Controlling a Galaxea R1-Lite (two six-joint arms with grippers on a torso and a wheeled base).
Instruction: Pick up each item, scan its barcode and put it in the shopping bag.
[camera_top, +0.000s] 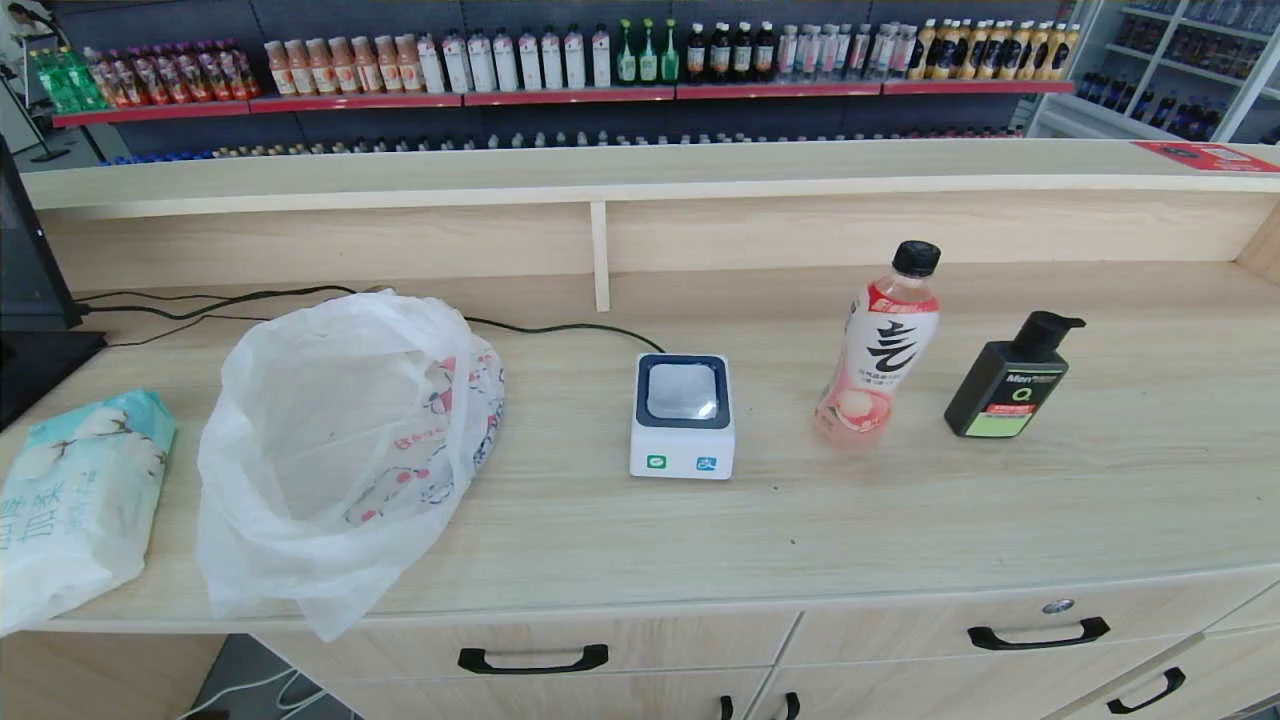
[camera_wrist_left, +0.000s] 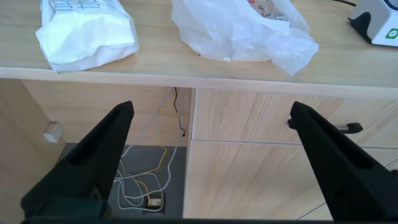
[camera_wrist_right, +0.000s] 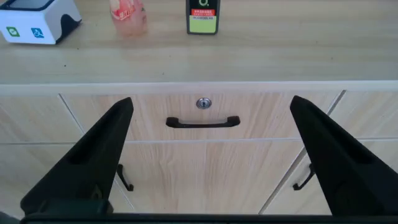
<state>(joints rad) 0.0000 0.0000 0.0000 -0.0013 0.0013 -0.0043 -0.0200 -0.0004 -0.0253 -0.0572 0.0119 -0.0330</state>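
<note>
We see left end effector (camera_wrist_left: 211, 112), right end effector (camera_wrist_right: 211, 106) spread, empty, facing counter (camera_top: 900, 520). From scanner (camera_top: 682, 415): shopping bag (camera_top: 340, 440) 9 o'clock; drink bottle (camera_top: 878, 345), pump bottle (camera_top: 1010, 380) 3 o'clock.

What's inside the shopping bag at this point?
Through the shopping bag's thin plastic, a red-and-white printed patch shows on the side nearest the scanner; whether it is an item or the bag's own print is unclear. Folds hide the rest.
</note>
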